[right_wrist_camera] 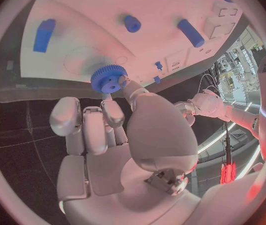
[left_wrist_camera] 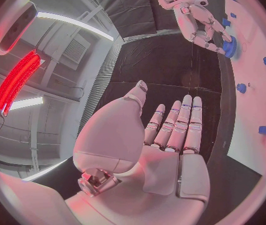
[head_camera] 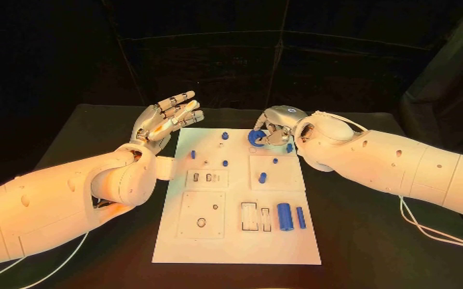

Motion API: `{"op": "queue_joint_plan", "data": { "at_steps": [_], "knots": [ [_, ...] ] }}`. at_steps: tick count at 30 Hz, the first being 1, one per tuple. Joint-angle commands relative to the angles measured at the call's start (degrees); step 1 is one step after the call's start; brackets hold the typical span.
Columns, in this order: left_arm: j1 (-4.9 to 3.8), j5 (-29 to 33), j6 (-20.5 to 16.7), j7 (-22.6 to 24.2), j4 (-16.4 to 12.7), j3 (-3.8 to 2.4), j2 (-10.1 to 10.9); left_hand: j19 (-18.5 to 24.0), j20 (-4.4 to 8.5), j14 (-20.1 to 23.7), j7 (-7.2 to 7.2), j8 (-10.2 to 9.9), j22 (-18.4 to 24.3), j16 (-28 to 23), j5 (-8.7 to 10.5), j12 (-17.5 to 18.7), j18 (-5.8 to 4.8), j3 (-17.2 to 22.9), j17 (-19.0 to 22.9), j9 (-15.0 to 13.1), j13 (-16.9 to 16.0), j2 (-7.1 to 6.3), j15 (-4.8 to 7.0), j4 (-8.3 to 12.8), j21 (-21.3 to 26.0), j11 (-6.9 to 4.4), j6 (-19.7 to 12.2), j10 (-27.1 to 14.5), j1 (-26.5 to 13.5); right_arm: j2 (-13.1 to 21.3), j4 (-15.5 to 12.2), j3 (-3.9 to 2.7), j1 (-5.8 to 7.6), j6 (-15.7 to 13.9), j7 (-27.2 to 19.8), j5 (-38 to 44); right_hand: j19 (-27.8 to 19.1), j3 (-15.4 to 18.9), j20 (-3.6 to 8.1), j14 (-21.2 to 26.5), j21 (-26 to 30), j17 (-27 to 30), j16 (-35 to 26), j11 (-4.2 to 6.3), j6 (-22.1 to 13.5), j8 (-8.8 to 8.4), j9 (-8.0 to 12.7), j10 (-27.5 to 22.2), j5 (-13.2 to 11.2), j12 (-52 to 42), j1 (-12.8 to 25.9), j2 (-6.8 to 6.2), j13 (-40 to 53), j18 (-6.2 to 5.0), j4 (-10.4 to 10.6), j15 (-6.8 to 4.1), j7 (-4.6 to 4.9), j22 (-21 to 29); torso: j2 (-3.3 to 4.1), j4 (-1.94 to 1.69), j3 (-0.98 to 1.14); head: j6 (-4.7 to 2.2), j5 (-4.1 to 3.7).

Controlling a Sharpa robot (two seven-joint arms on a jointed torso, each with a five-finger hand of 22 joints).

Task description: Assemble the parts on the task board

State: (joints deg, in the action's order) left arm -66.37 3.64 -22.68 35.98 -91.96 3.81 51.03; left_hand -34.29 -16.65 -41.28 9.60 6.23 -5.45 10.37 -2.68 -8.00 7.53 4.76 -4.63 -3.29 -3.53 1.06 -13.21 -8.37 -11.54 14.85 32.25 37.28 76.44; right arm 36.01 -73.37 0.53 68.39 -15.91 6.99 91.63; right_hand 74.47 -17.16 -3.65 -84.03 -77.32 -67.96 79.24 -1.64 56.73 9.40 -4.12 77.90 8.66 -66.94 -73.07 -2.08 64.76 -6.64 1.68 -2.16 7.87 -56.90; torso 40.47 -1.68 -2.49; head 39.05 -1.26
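Dim, black surround; warm light from above. Glare on white task board (head_camera: 236, 249). Wrist views fisheye-bent, pinkish, soft at rims.

The left arm (head_camera: 67, 195) reaches in from the near left, its forearm angled up toward the far side. The left hand (head_camera: 166, 120) is raised with the palm exposed and its fingers (head_camera: 179, 104) stretched out straight, close together, holding nothing. The right arm (head_camera: 386, 162) comes in from the right, bent at the wrist. The right hand (head_camera: 277, 128) is curled downward, its fingers (right_wrist_camera: 115, 114) bent in and pinching a blue gear (right_wrist_camera: 108, 79) at their tips.
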Motion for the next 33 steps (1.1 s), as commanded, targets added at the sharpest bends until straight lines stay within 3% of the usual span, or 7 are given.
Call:
{"op": "queue_joint_plan", "data": {
  "at_steps": [1,7,14,18,33],
  "knots": [
    [-0.10,0.0,0.6,0.3,-0.2,-0.06,0.0,-0.2,0.11,-0.3,7.24,0.3,0.1,-0.3,-0.03,-0.1,-0.19,0.0,0.1,-0.1,0.0,0.48,-0.07,0.2,0.2,0.01,0.4,0.1,0.1,0.0,-2.1,-0.06,0.17,-5.1,2.2,3.3,0.4,-0.6,0.06,-2.2,-0.3,-0.1,0.2,0.17,2.5,0.88,-0.8,0.4,-0.4,0.3,0.8,-0.43,0.1,0.43,0.1,-0.53,-1.34,-0.3,0.00,-0.11,-0.06,-0.14,0.21],
    [-0.10,0.0,0.6,0.2,-0.1,-0.06,-0.1,-0.2,0.11,-0.3,7.24,0.3,0.1,-0.3,-0.02,-0.1,-0.19,0.0,0.1,-0.1,0.0,0.50,-0.07,0.2,0.3,0.01,0.4,0.0,0.0,-2.4,-3.3,-0.09,0.19,-5.3,3.4,5.1,0.5,-0.8,0.08,-2.2,-0.3,0.0,0.2,0.16,2.4,0.82,-0.8,0.4,-0.5,0.5,1.1,-0.76,0.0,0.45,0.3,-0.54,-1.31,-0.4,0.09,-0.12,-0.01,-0.31,0.42],
    [-0.11,0.0,0.6,0.2,-0.2,-0.06,-0.3,-0.1,0.10,-0.3,7.25,0.2,0.1,-0.4,-0.02,0.0,-0.20,-0.1,0.1,0.0,0.0,0.53,-0.09,0.3,0.3,0.03,0.1,-0.3,0.0,-7.4,-0.4,-0.05,0.19,-4.0,4.7,5.7,0.6,-1.1,0.09,-2.2,-0.4,0.2,0.1,0.15,2.2,0.71,-0.7,0.2,-0.6,0.9,1.3,-0.97,-0.3,0.51,0.4,-0.53,-1.29,-0.7,0.26,-0.46,-0.23,-0.18,0.80],
    [-0.11,0.0,0.5,0.2,-0.1,-0.06,-0.3,-0.1,0.10,-0.3,7.25,0.2,0.1,-0.4,-0.02,0.0,-0.20,-0.1,0.1,0.0,0.0,0.53,-0.09,0.3,0.4,0.03,0.1,-0.3,-0.1,-9.7,1.2,0.02,0.00,-2.5,4.8,5.8,0.6,-1.4,0.09,-2.1,-0.4,0.4,0.0,0.12,2.1,0.60,-0.7,0.0,-0.4,1.3,1.3,-1.05,-0.6,0.51,0.3,-0.52,-1.23,-0.6,0.40,-0.70,-0.25,0.03,0.68],
    [-0.12,0.0,0.6,0.2,0.2,-0.06,-0.7,-0.1,0.10,-0.3,7.25,0.2,0.1,-0.4,-0.02,0.0,-0.20,-0.1,0.1,0.0,0.0,0.53,-0.09,0.3,0.4,0.03,0.1,-0.3,-0.1,-14.1,5.3,0.07,-0.49,0.8,6.8,6.7,0.6,-1.9,0.05,-2.1,-0.4,0.6,-0.1,-0.01,1.7,0.36,-0.5,-0.2,-0.2,1.8,1.5,-1.46,-0.8,0.52,0.2,-0.44,-1.07,-0.7,0.30,-0.59,-0.19,0.13,0.98]
  ]
}}
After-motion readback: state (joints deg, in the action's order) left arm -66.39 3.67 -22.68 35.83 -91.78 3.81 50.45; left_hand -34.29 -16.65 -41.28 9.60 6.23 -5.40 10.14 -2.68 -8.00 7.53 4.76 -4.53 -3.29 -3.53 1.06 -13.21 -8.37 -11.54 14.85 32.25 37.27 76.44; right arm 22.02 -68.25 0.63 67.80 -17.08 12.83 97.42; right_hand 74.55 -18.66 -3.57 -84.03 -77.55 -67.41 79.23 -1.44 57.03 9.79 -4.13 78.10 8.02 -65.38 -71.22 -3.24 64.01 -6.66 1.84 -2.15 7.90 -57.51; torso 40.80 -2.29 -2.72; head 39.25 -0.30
